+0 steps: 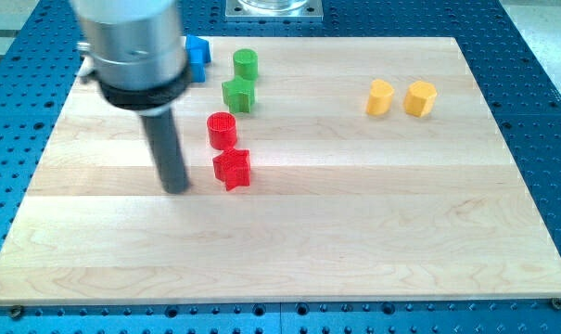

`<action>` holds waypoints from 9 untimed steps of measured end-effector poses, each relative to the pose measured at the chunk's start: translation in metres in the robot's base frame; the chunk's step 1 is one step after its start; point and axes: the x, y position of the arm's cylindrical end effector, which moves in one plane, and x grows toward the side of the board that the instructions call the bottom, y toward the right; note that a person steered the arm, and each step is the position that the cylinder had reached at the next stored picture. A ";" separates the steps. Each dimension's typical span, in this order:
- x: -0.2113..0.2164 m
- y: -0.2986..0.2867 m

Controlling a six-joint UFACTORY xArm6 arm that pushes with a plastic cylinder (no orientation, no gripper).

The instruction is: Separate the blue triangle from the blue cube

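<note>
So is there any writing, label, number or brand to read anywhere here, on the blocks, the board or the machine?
None: no word, number, label or sign can be read in this view.
The blue blocks, the green, red and yellow blocks, the wooden board and the metal housing above my tip all show plain surfaces.

Pale wood-grain board (354,223) set on blue perforated table (540,56). Blue blocks (197,54) partly hidden; green cylinder (246,63), green star (238,94), red cylinder (222,130), red star (232,169), two yellow blocks (400,97). Dark rod, my tip (176,190).
</note>
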 end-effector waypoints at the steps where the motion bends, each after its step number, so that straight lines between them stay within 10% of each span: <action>1: -0.096 -0.006; 3: -0.278 -0.027; 6: -0.263 0.077; 9: -0.273 -0.025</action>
